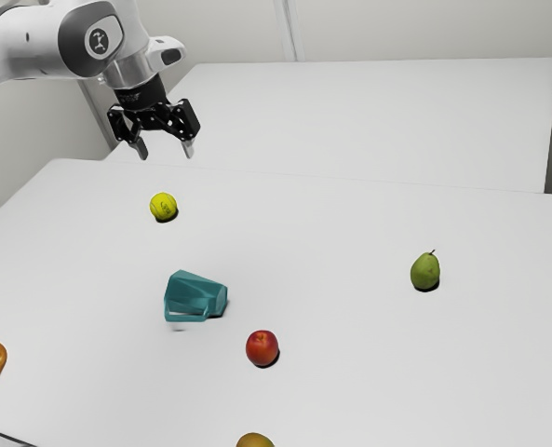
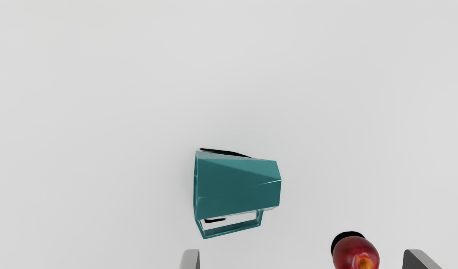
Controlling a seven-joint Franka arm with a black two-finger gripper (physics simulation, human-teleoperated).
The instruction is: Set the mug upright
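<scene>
Exterior view: pincer [image 1: 166, 153] spread, mug [image 1: 194, 294] lying sideways, tennis ball [image 1: 163, 206] bears illegible marking.

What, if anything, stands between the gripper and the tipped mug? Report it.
Nothing visible does. The gripper hangs open above the table, and the wrist view shows the teal mug unobstructed. The tennis ball lines up between them in the exterior view but sits on the table; the red fruit rests apart from the mug.
</scene>
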